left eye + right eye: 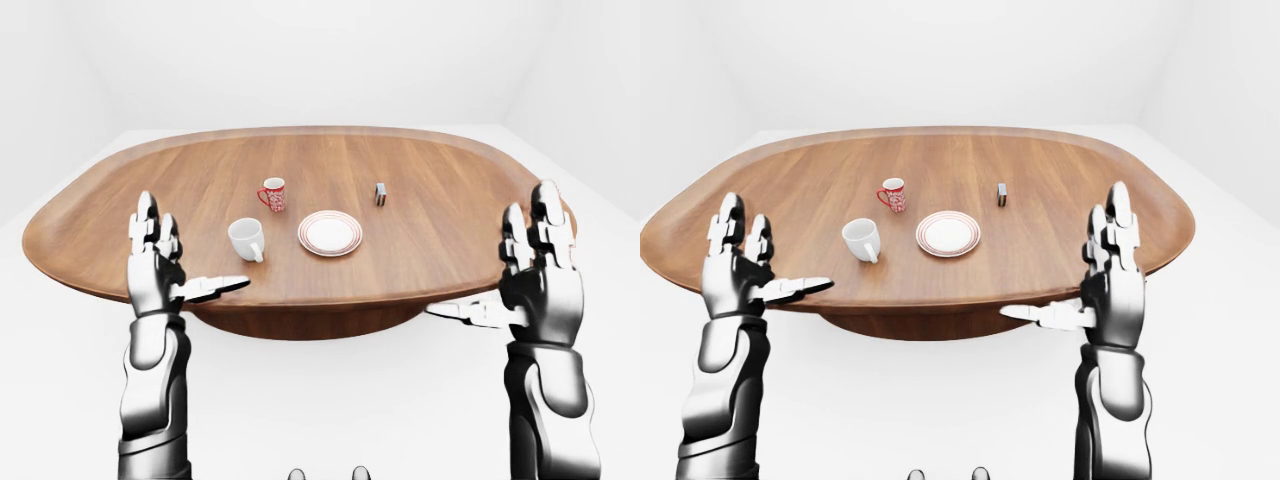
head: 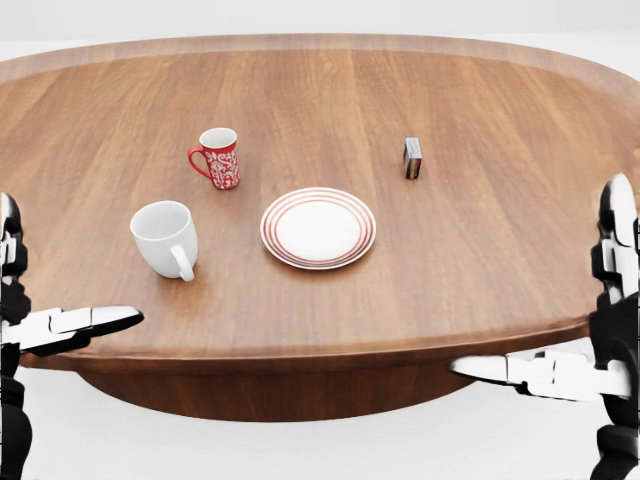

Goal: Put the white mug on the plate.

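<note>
The white mug (image 2: 166,238) stands upright on the oval wooden table (image 2: 500,230), handle turned toward the bottom of the head view. Just right of it lies the plate (image 2: 318,227), white with red rings and nothing on it. My left hand (image 1: 168,262) is raised at the left, fingers spread and open, below-left of the mug and apart from it. Far to the right my right hand (image 1: 520,275) is also open and holds nothing. In the head view both hands sit at the picture's side edges.
A red patterned mug (image 2: 219,158) stands above the white mug in the head view. A small box (image 2: 412,158) stands upright to the upper right of the plate. The table's near edge (image 2: 300,358) runs between my hands; white floor and walls surround it.
</note>
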### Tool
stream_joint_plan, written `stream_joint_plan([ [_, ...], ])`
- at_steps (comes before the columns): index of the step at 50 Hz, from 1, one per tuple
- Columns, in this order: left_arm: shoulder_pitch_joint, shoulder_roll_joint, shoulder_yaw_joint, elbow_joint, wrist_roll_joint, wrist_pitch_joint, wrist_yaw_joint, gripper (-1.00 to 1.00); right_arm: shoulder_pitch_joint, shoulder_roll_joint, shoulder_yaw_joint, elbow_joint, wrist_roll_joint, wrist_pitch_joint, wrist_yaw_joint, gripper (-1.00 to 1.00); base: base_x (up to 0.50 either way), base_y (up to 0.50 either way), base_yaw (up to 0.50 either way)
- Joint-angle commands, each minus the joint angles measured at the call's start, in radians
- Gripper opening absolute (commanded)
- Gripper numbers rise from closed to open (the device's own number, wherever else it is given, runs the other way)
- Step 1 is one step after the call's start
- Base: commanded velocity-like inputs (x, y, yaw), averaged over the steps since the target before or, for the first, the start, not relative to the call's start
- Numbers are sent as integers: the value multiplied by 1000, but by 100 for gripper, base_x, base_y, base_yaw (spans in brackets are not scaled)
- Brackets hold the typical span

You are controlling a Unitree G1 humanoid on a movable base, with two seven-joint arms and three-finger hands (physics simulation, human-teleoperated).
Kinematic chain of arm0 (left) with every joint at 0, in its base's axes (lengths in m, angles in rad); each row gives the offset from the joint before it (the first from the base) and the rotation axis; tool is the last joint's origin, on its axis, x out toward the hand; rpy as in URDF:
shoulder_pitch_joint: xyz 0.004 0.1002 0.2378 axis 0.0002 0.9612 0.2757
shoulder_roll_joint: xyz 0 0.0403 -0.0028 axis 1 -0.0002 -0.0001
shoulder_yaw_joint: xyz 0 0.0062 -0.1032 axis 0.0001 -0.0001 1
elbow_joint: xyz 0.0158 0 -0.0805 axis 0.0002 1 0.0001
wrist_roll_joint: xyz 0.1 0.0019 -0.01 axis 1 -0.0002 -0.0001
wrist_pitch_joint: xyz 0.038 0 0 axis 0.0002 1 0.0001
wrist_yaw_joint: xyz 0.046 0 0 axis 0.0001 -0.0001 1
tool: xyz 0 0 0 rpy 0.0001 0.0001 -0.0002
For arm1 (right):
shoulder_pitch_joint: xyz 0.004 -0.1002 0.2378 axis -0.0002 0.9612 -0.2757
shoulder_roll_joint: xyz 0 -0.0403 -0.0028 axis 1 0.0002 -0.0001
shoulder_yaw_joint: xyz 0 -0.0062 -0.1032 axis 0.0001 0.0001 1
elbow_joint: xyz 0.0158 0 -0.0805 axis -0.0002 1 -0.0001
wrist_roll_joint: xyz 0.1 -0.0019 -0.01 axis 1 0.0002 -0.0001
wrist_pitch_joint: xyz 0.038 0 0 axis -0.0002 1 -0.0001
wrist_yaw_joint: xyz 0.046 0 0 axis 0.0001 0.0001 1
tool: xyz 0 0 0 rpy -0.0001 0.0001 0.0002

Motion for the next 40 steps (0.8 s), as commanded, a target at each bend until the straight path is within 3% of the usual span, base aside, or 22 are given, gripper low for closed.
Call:
stream_joint_plan([
  [1,-90,121,187,-89,-162,0,97,100,12,-4,-224,-441,31,0,47,100,0,0,0],
  [3,-82,128,204,-129,-215,0,117,100,38,13,-235,-462,15,0,68,100,0,0,0],
  [4,-89,143,239,-149,-234,0,151,100,55,27,-282,-456,33,0,85,100,0,0,0],
  [11,-88,164,235,-144,-253,0,186,100,65,49,-264,-452,8,0,105,100,0,0,0],
  [40,-85,171,232,-150,-266,0,193,100,70,54,-253,-462,-20,0,124,100,2,0,0],
])
